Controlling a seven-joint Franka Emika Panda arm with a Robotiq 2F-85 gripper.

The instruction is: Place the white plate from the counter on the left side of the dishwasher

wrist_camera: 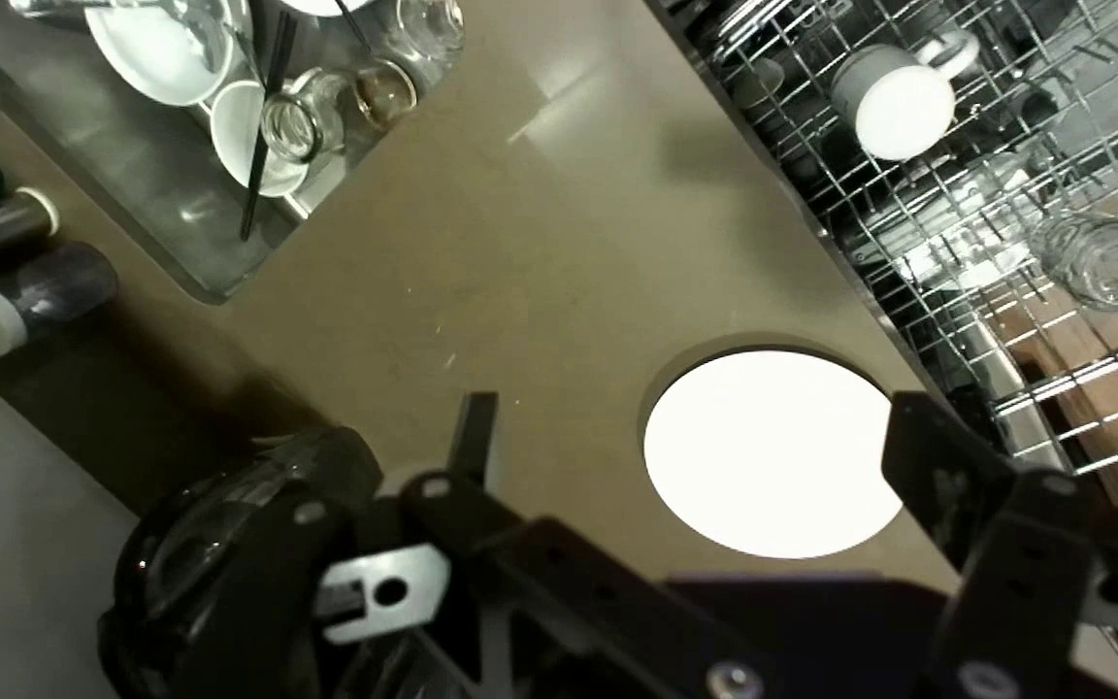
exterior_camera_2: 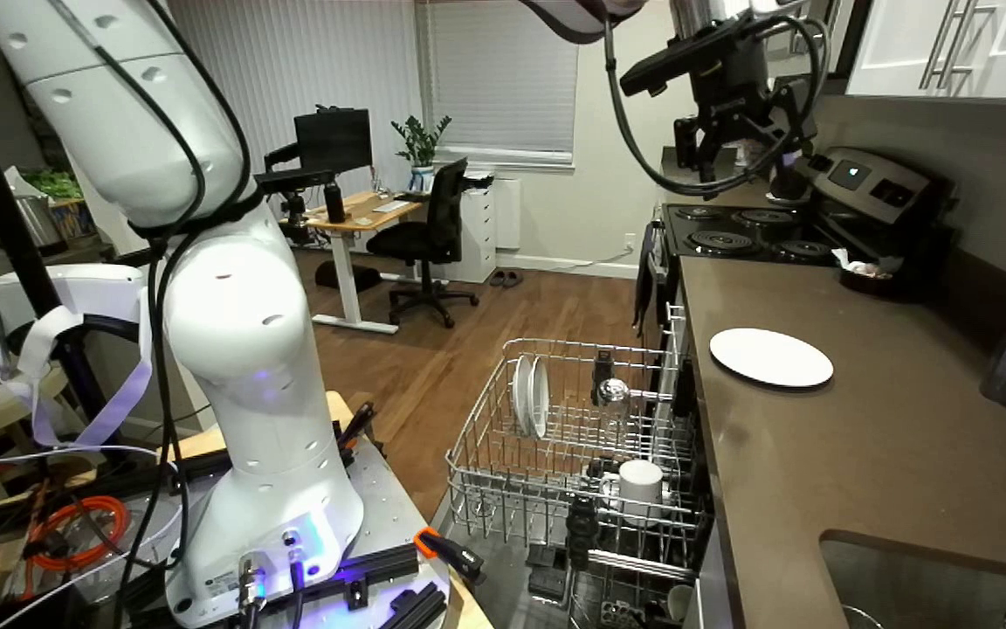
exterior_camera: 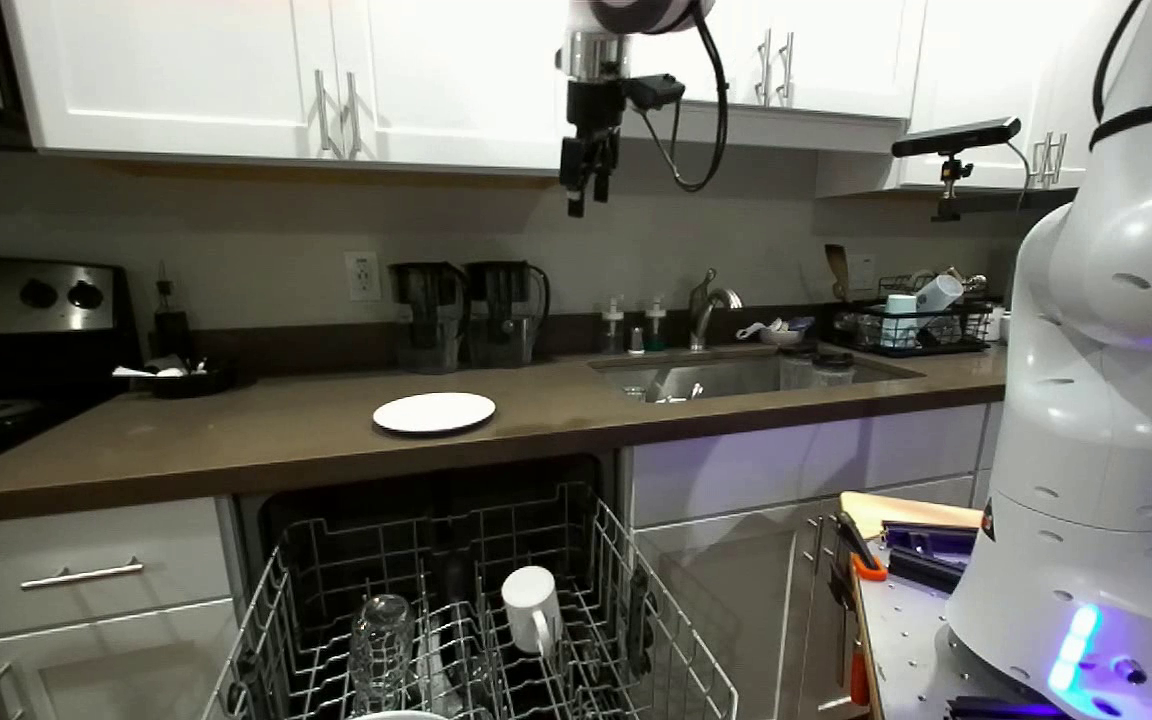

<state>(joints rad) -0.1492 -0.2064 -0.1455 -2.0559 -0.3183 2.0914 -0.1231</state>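
Observation:
The white plate point(exterior_camera: 434, 412) lies flat on the dark brown counter point(exterior_camera: 266, 430), near its front edge, above the dishwasher. It also shows on the counter in an exterior view point(exterior_camera_2: 771, 357) and in the wrist view point(wrist_camera: 771, 456). The dishwasher's wire rack point(exterior_camera: 671, 598) is pulled out below the counter; it also shows in an exterior view point(exterior_camera_2: 478, 400). My gripper point(exterior_camera: 588, 195) is high above the counter, well clear of the plate. In the wrist view the gripper point(wrist_camera: 695, 398) has its fingers wide apart with nothing held; one finger overlaps the plate's edge only in the picture.
The rack holds a white mug point(exterior_camera: 531, 605), a clear glass point(exterior_camera: 383, 640) and upright white plates point(exterior_camera_2: 531, 397). Two pitchers point(exterior_camera: 426, 320) stand behind the plate against the wall. A sink point(exterior_camera: 736, 375) and a dish basket point(exterior_camera: 896, 340) are further along. Upper cabinets point(exterior_camera: 436, 80) hang overhead.

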